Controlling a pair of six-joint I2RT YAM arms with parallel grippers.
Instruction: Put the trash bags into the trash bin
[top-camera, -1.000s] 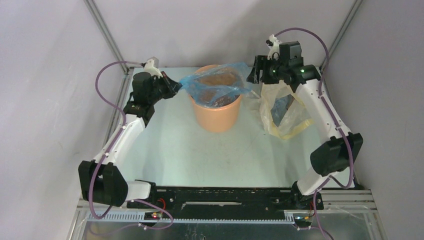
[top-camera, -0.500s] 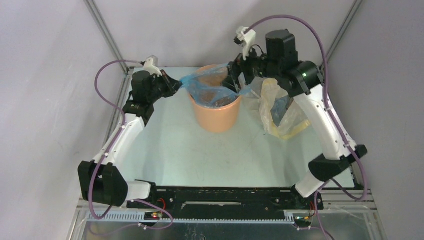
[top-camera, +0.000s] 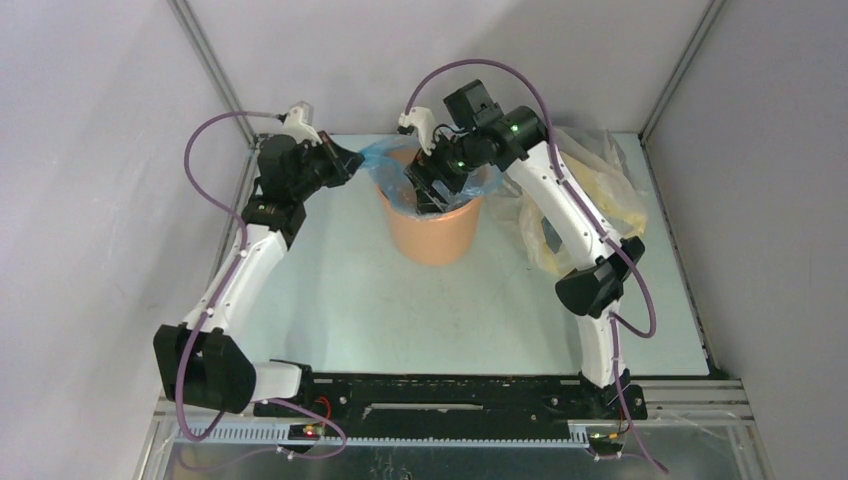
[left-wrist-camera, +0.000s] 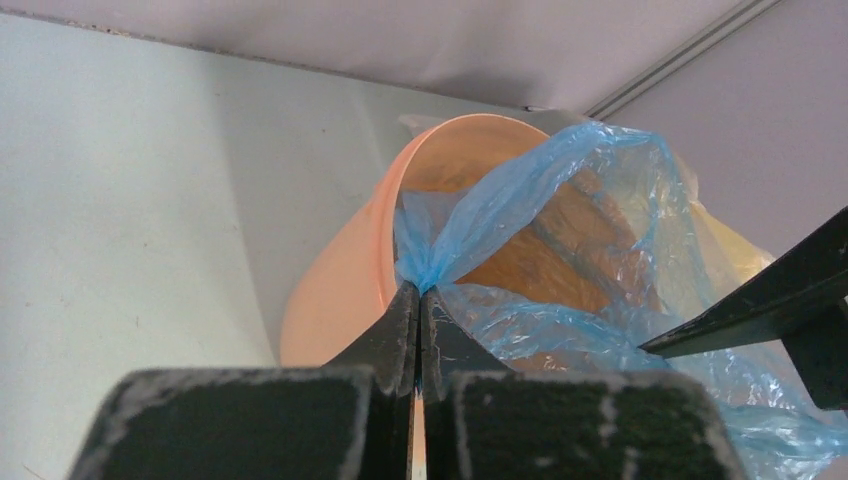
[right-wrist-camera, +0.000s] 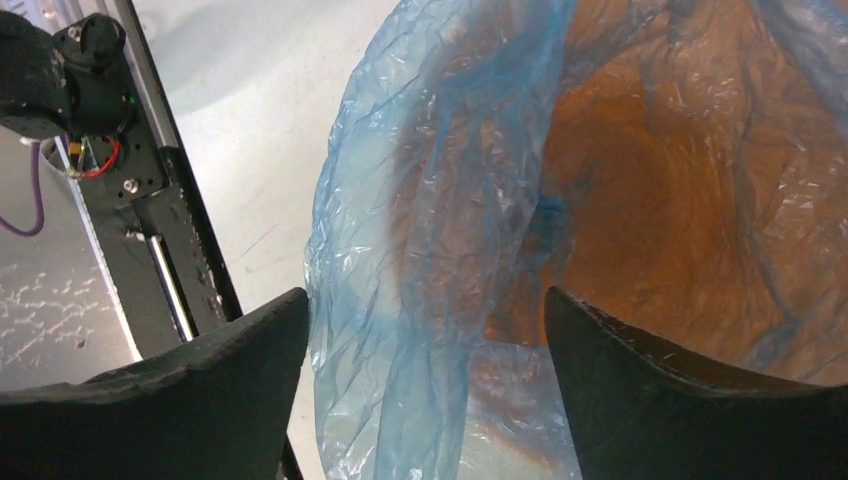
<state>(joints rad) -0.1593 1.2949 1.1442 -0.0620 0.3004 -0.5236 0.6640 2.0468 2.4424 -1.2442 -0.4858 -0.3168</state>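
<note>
Looking down from the top camera, I see my left hand clamped tight on the left edge of the trash bag, just beside the rim of the trash bin. My right hand reaches over the bin's mouth with its fingers spread wide. It grips nothing, and the blue film is bunched around it. I count one trash bag, one trash bin, one yellowish bag and two arms on the worktop. A second ago the right hand hung over the yellowish bag, to the right of the bin. It has since swung across to the bin, and the film, then spread over the mouth, now sags inside. The left hand has not let go.

From the left wrist, the fingertips meet on a gathered corner of blue film right at the bin's rim. The rest of the bag drapes across the mouth.

From the right wrist, my right hand stands far apart, with crinkled film lying between the fingers, unclamped. The orange inside of the bin shows through.
</note>
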